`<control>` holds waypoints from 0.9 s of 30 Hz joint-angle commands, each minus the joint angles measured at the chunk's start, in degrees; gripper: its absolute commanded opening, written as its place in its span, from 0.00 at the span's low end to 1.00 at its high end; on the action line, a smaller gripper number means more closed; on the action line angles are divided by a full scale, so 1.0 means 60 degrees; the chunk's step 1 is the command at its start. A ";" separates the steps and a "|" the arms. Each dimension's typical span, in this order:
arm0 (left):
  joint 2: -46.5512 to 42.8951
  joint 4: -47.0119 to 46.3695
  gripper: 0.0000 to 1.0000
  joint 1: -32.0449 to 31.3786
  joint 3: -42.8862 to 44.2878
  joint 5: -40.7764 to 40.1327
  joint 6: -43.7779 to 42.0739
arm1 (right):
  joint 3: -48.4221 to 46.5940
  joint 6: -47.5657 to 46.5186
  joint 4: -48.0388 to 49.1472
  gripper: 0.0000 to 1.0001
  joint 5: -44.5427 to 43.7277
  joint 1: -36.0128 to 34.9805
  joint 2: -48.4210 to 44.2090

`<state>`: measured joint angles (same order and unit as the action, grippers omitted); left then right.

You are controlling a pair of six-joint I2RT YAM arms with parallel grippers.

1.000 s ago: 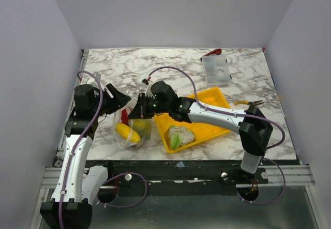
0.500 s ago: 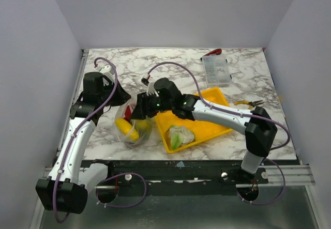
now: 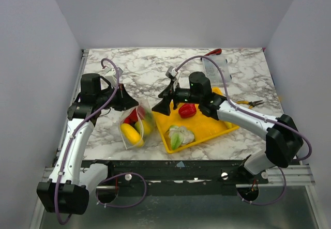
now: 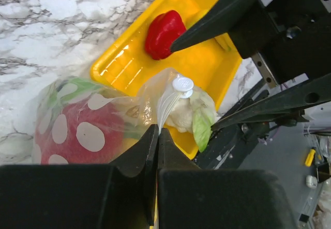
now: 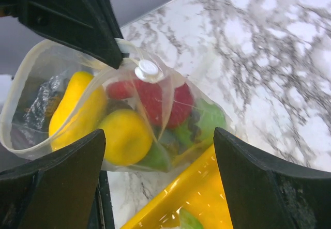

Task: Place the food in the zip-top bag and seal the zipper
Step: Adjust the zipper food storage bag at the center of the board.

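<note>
The zip-top bag (image 3: 135, 127) lies left of the yellow tray and holds a yellow banana (image 3: 129, 133) plus red, green and yellow-orange food. My left gripper (image 3: 132, 101) is shut on the bag's mouth edge (image 4: 161, 116), right beside the white slider (image 5: 147, 70) of the zipper. My right gripper (image 3: 164, 97) hovers open over the tray's far left corner, just right of the bag, with nothing between its fingers (image 5: 51, 187). A red pepper (image 3: 187, 110) and a white cauliflower (image 3: 180, 135) lie on the tray. How much of the mouth is sealed does not show.
The yellow tray (image 3: 220, 123) sits at centre right. Behind it stands a clear compartment box (image 3: 214, 69), with a red-handled tool (image 3: 213, 51) at the far edge. Yellow-handled pliers (image 3: 249, 103) lie right of the tray.
My right gripper pulled back from the bag towards the right and opened. The left gripper moved in and shut on the bag's mouth edge. The red pepper now shows on the tray.
</note>
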<state>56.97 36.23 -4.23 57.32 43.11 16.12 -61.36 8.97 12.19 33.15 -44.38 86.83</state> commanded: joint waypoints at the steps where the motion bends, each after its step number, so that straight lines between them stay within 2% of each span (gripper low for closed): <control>1: -0.0425 0.0687 0.00 0.0042 0.0388 0.1346 -0.0466 | -0.0157 -0.0629 0.2313 0.87 0.2346 -0.0035 0.0695; 10: -0.0705 0.0924 0.00 0.0046 0.0356 0.1243 -0.0503 | -0.0832 -0.0017 0.3480 0.81 0.3473 -0.0036 0.2063; 16: -0.0687 0.0843 0.00 0.0033 0.0182 0.0931 -0.0405 | -0.0510 0.1081 0.4956 0.63 0.3608 -0.0051 0.2566; 19: -0.0741 0.0942 0.01 -0.0075 -0.0098 0.0356 -0.0439 | -0.0450 0.2488 0.6306 0.53 0.3616 -0.0136 0.2916; 21: -0.0940 0.0964 0.15 -0.0171 -0.0345 -0.0452 -0.0314 | -0.0452 0.3199 0.6955 0.46 0.3468 -0.0336 0.3167; 23: -0.1305 0.0796 0.36 -0.0307 -0.0604 -0.1216 0.0153 | -0.0441 0.3719 0.7343 0.37 0.3101 -0.0511 0.3375; 24: -0.1621 0.0661 0.45 -0.0383 -0.0742 -0.1444 0.0484 | -0.0423 0.4089 0.7542 0.28 0.2962 -0.0566 0.3487; 25: -0.1894 0.0597 0.64 -0.0493 -0.0844 -0.1965 0.0746 | -0.0401 0.4390 0.7606 0.14 0.2614 -0.0588 0.3516; 26: -0.2240 0.0655 0.77 -0.0563 -0.0879 -0.2605 0.1045 | -0.0326 0.4764 0.7646 0.07 0.2283 -0.0601 0.3517; 27: -0.2498 0.0765 0.82 -0.0595 -0.0870 -0.3046 0.1220 | -0.0257 0.4989 0.7820 0.01 0.2117 -0.0605 0.3519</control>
<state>49.21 41.43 -6.22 53.39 39.18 17.30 -64.34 28.69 50.83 51.57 -46.96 106.69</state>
